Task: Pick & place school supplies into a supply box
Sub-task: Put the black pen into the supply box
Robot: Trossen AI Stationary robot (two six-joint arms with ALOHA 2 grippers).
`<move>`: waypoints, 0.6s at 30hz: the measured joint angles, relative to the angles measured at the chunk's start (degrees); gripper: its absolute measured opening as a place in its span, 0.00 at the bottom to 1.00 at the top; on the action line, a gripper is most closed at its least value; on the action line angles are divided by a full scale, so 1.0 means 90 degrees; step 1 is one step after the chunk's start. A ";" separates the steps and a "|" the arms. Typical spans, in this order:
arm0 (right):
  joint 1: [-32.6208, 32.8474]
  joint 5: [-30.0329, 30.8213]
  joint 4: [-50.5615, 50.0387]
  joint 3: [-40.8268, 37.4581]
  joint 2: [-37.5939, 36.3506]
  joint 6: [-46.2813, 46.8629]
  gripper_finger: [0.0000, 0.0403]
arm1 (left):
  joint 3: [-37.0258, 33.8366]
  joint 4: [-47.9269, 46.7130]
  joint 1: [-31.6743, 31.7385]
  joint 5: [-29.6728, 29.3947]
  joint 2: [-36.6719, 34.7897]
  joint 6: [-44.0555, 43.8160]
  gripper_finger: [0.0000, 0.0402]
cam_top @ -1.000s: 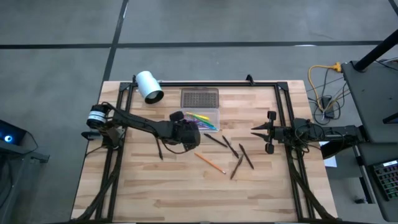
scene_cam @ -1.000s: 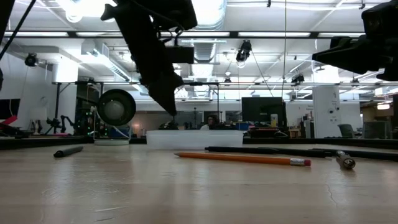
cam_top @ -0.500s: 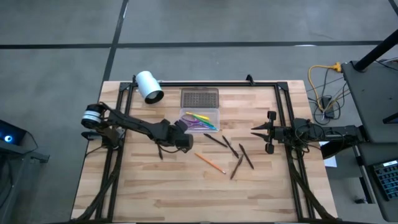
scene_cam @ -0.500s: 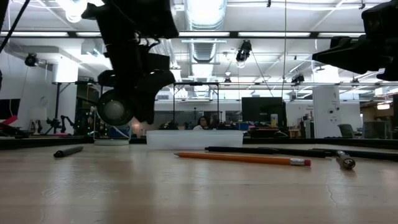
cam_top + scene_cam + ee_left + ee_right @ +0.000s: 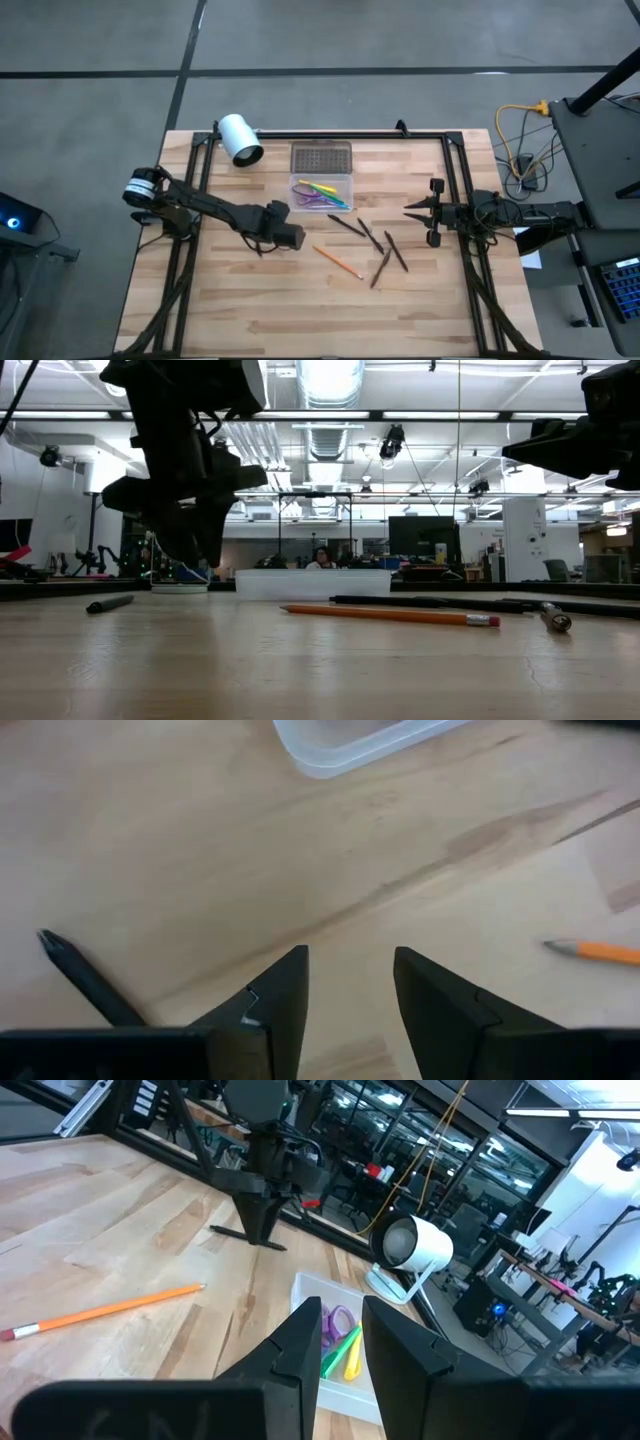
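Just in front of the supply box (image 5: 321,191), over bare wood, the left gripper (image 5: 284,236) hangs with its jaws parted and nothing between them, tilted down toward the table (image 5: 300,310). A dark pen (image 5: 257,244) lies just beside it, alone on that side, and the wrist view shows the same pen (image 5: 88,982) close to the fingers (image 5: 275,1000); the gripper's position suggests this pen is the next pick. The clear box sits near the table's far edge with green, yellow and purple supplies (image 5: 322,192) already lying in it, its dotted grey lid (image 5: 321,157) set flat just behind so the opening is free for drops. An orange pencil (image 5: 339,262) lies a little way out from the box's front; four dark pencils (image 5: 378,248) are scattered to its right, so about half the job looks left. The right gripper (image 5: 420,211) waits at the table's right edge, fingers (image 5: 300,1355) held a little apart around nothing, well clear of the left arm's working space. A white cylinder (image 5: 240,138) lies at the far left corner
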 joint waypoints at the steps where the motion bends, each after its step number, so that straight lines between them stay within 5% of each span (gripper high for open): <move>1: 0.0000 0.0000 0.0000 0.0000 0.0000 0.0000 0.17 | 0.0012 0.0002 -0.0031 0.0005 -0.0016 -0.0080 0.33; 12: 0.0000 -0.0001 0.0000 0.0000 0.0000 0.0000 0.17 | -0.0042 -0.0931 -0.0388 0.0035 -0.0274 -0.1767 0.33; 18: 0.0000 0.0000 0.0000 0.0000 0.0000 0.0000 0.17 | -0.0042 -0.1286 -0.0478 0.0570 -0.0291 -0.2338 0.33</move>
